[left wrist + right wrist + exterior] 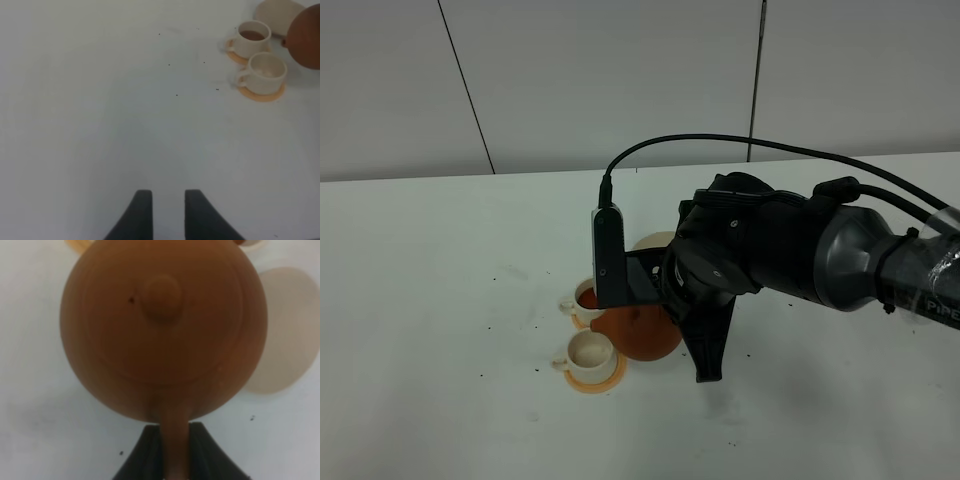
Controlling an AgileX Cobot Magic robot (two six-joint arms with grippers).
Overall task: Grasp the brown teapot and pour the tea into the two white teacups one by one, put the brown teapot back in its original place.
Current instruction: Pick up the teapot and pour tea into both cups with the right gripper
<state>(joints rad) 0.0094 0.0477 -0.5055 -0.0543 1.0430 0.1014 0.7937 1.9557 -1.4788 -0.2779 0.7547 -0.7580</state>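
The brown teapot (638, 333) is a squat, round, reddish-brown clay pot. In the right wrist view its domed lid and knob (161, 294) face the camera and fill most of the picture. It sits just beside the two cups and off the cream trivet (653, 241), which lies behind it, partly hidden by the arm. Whether it touches the table (440, 300) cannot be told.

The far teacup (588, 297) holds reddish-brown tea. The near teacup (590, 352) looks pale inside. Each cup stands on one of the orange coasters (590, 381).

The right gripper (175, 452) is clamped narrowly on the teapot's loop handle (174, 435), with a dark finger (147, 452) pressed to each side of it. The left gripper (164, 210) hangs over bare table well apart from the cups, its jaws slightly parted and holding nothing.
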